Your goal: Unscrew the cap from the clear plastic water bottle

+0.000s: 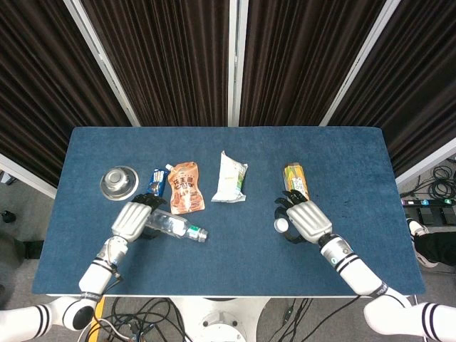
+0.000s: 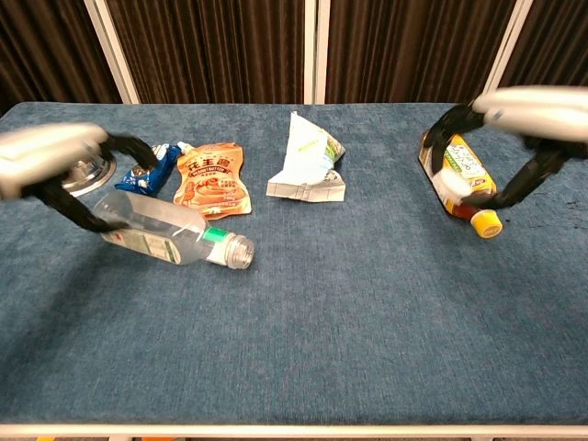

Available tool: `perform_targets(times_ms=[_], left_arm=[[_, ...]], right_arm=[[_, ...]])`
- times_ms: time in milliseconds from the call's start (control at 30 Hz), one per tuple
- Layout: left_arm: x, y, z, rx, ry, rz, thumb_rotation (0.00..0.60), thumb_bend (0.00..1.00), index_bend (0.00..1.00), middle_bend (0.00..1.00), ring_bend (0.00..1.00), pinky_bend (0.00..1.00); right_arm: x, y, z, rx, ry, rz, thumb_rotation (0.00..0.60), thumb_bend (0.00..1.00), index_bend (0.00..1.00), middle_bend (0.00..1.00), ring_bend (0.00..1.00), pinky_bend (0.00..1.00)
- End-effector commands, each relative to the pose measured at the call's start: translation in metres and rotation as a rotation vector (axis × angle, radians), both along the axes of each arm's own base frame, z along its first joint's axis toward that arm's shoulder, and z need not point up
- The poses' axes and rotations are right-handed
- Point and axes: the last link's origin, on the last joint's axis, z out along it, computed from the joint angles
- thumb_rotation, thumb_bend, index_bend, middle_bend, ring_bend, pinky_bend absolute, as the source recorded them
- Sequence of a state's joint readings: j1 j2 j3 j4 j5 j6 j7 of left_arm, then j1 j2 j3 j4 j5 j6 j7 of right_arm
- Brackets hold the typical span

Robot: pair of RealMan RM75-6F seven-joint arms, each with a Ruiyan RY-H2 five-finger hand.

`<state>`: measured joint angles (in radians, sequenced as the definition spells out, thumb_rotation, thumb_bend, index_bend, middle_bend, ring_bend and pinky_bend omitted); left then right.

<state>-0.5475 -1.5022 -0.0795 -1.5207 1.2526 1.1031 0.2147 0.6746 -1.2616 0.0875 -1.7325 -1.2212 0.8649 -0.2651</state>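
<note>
The clear plastic bottle (image 1: 171, 226) (image 2: 163, 235) lies on its side low at the table's left, its open neck (image 2: 240, 252) pointing right with no cap on it. My left hand (image 1: 131, 219) (image 2: 50, 158) grips the bottle's base end, dark fingers (image 2: 72, 208) wrapped around it. My right hand (image 1: 305, 220) (image 2: 525, 113) is on the right side, holding the white cap (image 1: 281, 226) (image 2: 451, 188) in its fingers, just in front of the yellow tea bottle.
On the blue table (image 1: 235, 263) lie a steel bowl (image 1: 119, 182), a blue snack packet (image 1: 156, 183), an orange pouch (image 1: 185, 187), a white bag (image 1: 230, 178) and a yellow tea bottle (image 1: 296, 175) (image 2: 462, 168) with a yellow cap (image 2: 487, 223).
</note>
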Motion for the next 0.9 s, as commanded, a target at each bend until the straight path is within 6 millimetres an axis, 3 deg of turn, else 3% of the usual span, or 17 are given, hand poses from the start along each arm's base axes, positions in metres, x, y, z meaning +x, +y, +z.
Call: perform_targets(times_ms=[33, 133, 200, 267, 400, 533, 633, 767, 900], left_arm=[[-0.010, 0.000, 0.029, 0.086, -0.036, 0.022, 0.600, 0.19, 0.23, 0.21, 0.12, 0.19], [-0.021, -0.004, 0.045, 0.136, -0.053, 0.028, 0.600, 0.18, 0.23, 0.21, 0.12, 0.18], [-0.028, -0.008, 0.056, 0.165, -0.051, 0.027, 0.600, 0.18, 0.23, 0.21, 0.12, 0.18], [-0.033, -0.009, 0.064, 0.195, -0.058, 0.028, 0.600, 0.17, 0.23, 0.21, 0.12, 0.18], [-0.050, -0.011, 0.080, 0.210, -0.023, 0.061, 0.600, 0.17, 0.23, 0.21, 0.12, 0.18], [-0.068, -0.020, 0.101, 0.257, 0.014, 0.090, 0.600, 0.16, 0.26, 0.21, 0.12, 0.18], [-0.084, -0.033, 0.116, 0.296, 0.024, 0.123, 0.600, 0.16, 0.26, 0.21, 0.12, 0.18], [-0.102, -0.057, 0.136, 0.342, 0.047, 0.165, 0.600, 0.16, 0.26, 0.21, 0.12, 0.18], [-0.109, -0.077, 0.150, 0.387, 0.068, 0.180, 0.600, 0.16, 0.26, 0.21, 0.12, 0.17]], right_arm=[[-0.001, -0.010, -0.035, 0.029, 0.068, 0.028, 0.600, 0.35, 0.49, 0.15, 0.00, 0.00], [-0.001, -0.015, -0.056, 0.027, 0.104, 0.055, 0.600, 0.34, 0.44, 0.14, 0.00, 0.00], [-0.001, -0.017, -0.069, 0.015, 0.134, 0.083, 0.600, 0.34, 0.36, 0.12, 0.00, 0.00], [-0.002, -0.016, -0.082, 0.011, 0.155, 0.102, 0.600, 0.35, 0.21, 0.09, 0.00, 0.00], [-0.003, -0.015, -0.079, -0.027, 0.146, 0.103, 0.600, 0.34, 0.00, 0.02, 0.00, 0.00], [-0.014, -0.012, -0.036, -0.147, 0.111, 0.074, 0.600, 0.33, 0.00, 0.00, 0.00, 0.00], [-0.036, 0.002, 0.012, -0.299, 0.100, 0.047, 0.600, 0.33, 0.00, 0.00, 0.00, 0.00], [-0.075, 0.040, 0.079, -0.495, 0.078, -0.031, 0.600, 0.32, 0.00, 0.00, 0.00, 0.00], [-0.103, 0.081, 0.121, -0.616, 0.027, -0.115, 0.600, 0.30, 0.00, 0.00, 0.00, 0.00]])
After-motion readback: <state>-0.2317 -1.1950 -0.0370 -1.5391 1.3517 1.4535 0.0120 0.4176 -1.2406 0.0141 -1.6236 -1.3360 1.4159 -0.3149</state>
